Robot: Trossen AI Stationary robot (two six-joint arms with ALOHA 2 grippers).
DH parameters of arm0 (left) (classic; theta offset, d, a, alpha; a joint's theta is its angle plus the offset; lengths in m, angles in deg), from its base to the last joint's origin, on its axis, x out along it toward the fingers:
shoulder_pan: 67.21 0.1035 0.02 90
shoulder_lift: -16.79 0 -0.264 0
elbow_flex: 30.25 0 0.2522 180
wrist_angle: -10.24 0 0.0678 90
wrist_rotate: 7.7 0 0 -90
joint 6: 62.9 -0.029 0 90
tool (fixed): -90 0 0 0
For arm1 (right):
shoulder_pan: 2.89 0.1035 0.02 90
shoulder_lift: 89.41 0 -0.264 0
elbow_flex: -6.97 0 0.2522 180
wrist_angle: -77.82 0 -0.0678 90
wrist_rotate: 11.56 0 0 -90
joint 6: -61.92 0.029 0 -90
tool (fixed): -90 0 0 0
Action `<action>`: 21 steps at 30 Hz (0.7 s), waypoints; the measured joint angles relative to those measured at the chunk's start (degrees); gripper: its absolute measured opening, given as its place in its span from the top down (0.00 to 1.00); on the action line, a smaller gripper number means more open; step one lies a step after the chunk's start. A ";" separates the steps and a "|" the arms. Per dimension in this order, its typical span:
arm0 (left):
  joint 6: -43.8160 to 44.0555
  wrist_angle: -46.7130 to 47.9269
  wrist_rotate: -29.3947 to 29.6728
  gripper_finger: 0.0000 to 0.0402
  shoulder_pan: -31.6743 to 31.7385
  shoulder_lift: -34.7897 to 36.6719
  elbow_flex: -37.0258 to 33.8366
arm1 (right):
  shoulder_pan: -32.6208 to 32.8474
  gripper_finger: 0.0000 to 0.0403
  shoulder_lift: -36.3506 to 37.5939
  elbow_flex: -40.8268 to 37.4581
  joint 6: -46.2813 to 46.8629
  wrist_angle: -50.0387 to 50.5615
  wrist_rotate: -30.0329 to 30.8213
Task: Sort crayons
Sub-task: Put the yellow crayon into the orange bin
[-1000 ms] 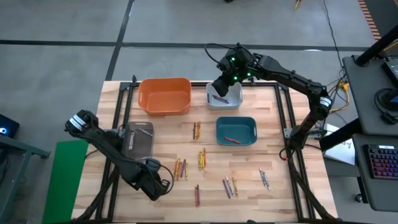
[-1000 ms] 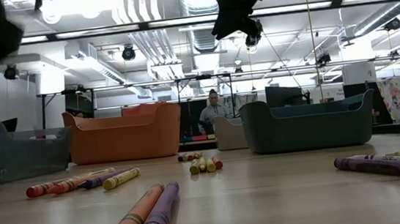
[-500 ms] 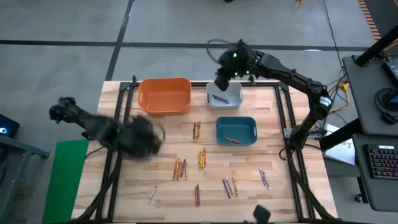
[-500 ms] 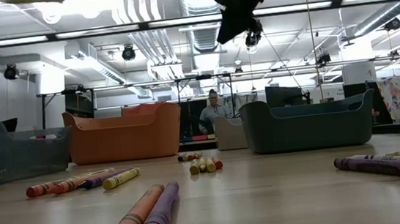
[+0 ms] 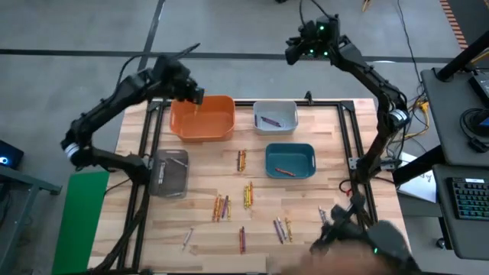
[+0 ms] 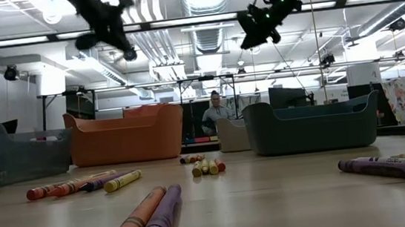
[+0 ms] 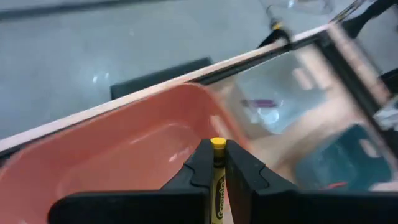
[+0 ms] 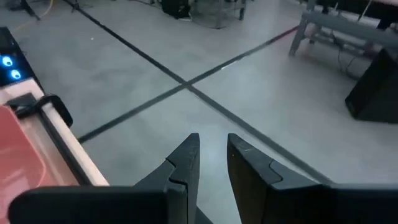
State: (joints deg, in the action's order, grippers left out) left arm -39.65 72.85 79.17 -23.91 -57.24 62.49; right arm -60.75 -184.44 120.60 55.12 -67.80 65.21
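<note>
My left gripper [image 5: 195,95] hangs above the far left part of the orange bin [image 5: 202,117], shut on a yellow crayon [image 7: 218,177]. My right gripper [image 5: 293,53] is high up, beyond the table's far edge. In the right wrist view its fingers [image 8: 211,158] stand a little apart over the floor with nothing between them. Loose crayons lie flat on the wooden table in small groups: [image 5: 241,160], [image 5: 248,194], [image 5: 221,206], [image 5: 283,228], [image 5: 325,218]. My left gripper pinches the yellow crayon between its two fingers. The crayon lies along the fingers, and its blunt end [image 7: 217,144] sticks out just past the fingertips. The fingers slant downward over the orange bin's inside [image 7: 124,162]. The crayon is lifted clear above the bin.
A small white bin [image 5: 275,116] holds a purple crayon and a teal bin [image 5: 290,160] holds a red one. A clear grey bin [image 5: 170,172] stands at the left. A dark blurred shape [image 5: 367,244] covers the near right corner. Bin walls [image 6: 127,139] rise across the low view.
My left gripper has swung up from the table's near left area toward the far edge and now hangs over the orange bin. My right gripper has left the white bin and gone past the far edge and a little to the right. A dark blurred shape has come in at the near right corner.
</note>
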 joint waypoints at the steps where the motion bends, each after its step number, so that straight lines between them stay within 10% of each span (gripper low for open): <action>1: -2.21 0.15 -2.46 1.00 2.23 -1.89 0.01 | -0.91 0.83 -0.48 0.00 0.71 -0.04 -0.81; 21: -39.34 4.25 -6.40 1.00 5.14 -26.44 4.97 | -3.54 0.83 -6.87 0.00 -1.62 -1.11 -1.79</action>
State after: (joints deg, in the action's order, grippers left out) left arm -78.99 77.09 72.77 -18.78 -83.68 67.47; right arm -64.29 -191.31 120.60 53.51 -68.91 63.42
